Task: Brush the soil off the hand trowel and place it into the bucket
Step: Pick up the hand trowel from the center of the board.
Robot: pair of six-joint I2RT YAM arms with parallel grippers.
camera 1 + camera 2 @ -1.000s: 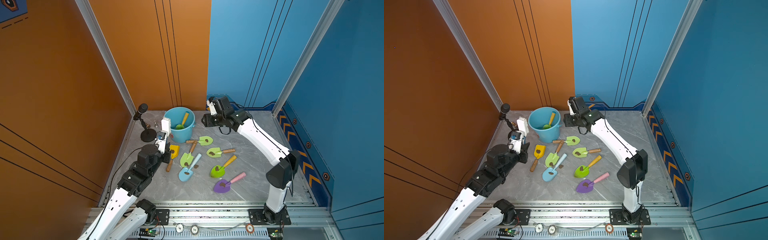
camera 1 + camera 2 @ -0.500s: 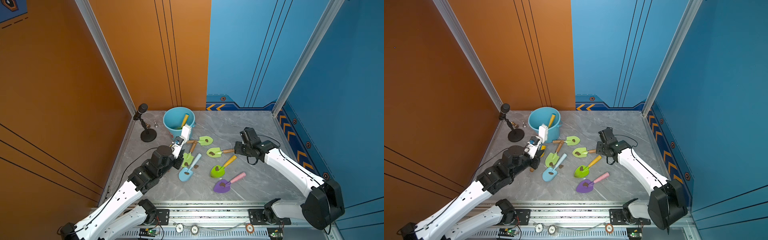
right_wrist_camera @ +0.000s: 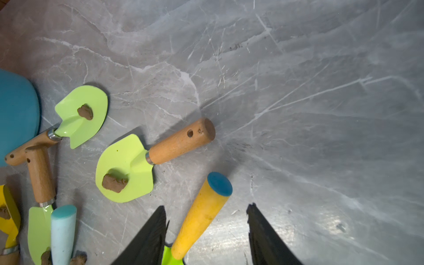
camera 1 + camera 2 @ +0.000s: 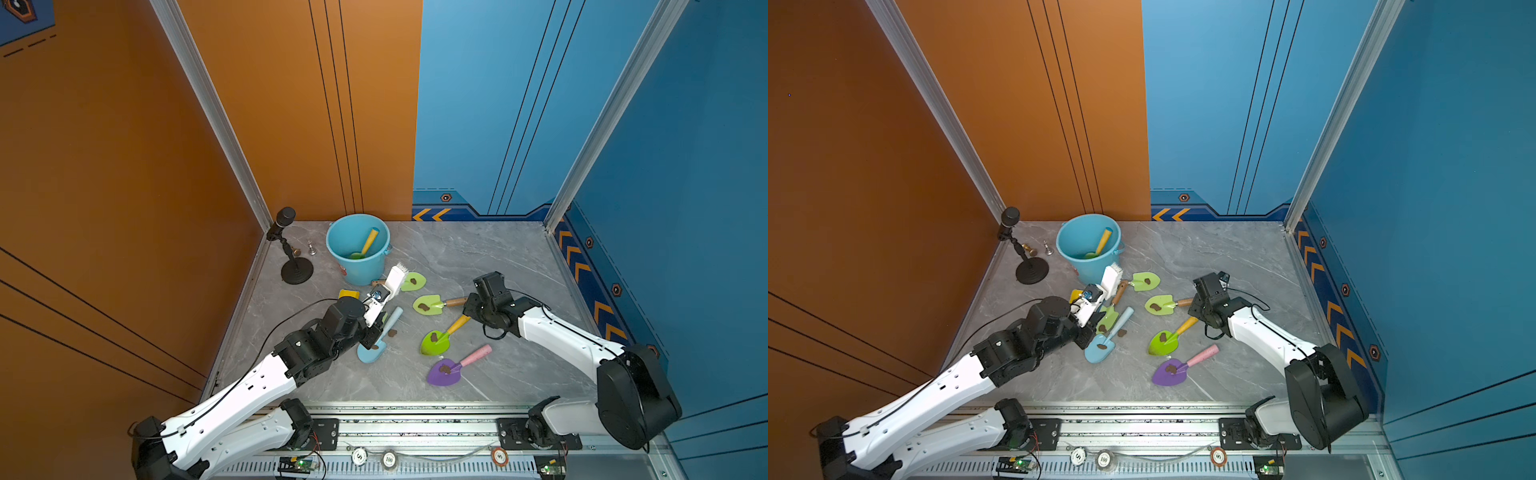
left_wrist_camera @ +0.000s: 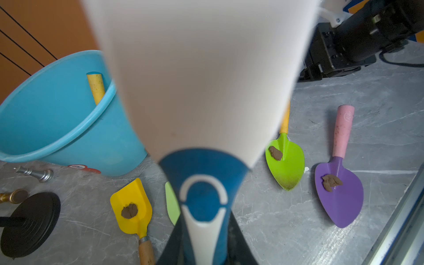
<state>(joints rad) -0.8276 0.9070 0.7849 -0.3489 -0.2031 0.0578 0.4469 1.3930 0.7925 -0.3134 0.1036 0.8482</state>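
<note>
Writing: pink handle of the purple trowel (image 5: 339, 195) carried a faint script logo, unreadable. Orange-red sticker low on the bucket (image 5: 103, 142) wall, text too small to read. One round disc (image 4: 388, 459) on the front rail read "100".

Bucket was light-blue smooth plastic, round and tapered, and stood at the far side of the table (image 3: 298, 91) by the orange wall. A green-bladed trowel with a yellow handle (image 4: 370, 241) leaned inside it. Table was grey with marble-like veins and fine scratches.

Left gripper (image 5: 204, 250) was clamped on the blue-and-white handle of the brush (image 4: 395, 278), whose white head with bristles pointed toward the bucket.

Right gripper (image 3: 206, 208) had its jaws apart, straddling the yellow, blue-capped handle of the lime trowel (image 4: 436, 343). No contact could be seen.

Soil (image 5: 275, 153) was matte brown clay-like lumps. One sat on the lime trowel's glossy blade, and others on the purple trowel, the yellow scoop (image 5: 132, 206) and two pale-green wood-handled trowels (image 3: 125, 169). One loose lump (image 4: 392, 332) lay on the table beside the light-blue trowel (image 4: 372, 351).
</note>
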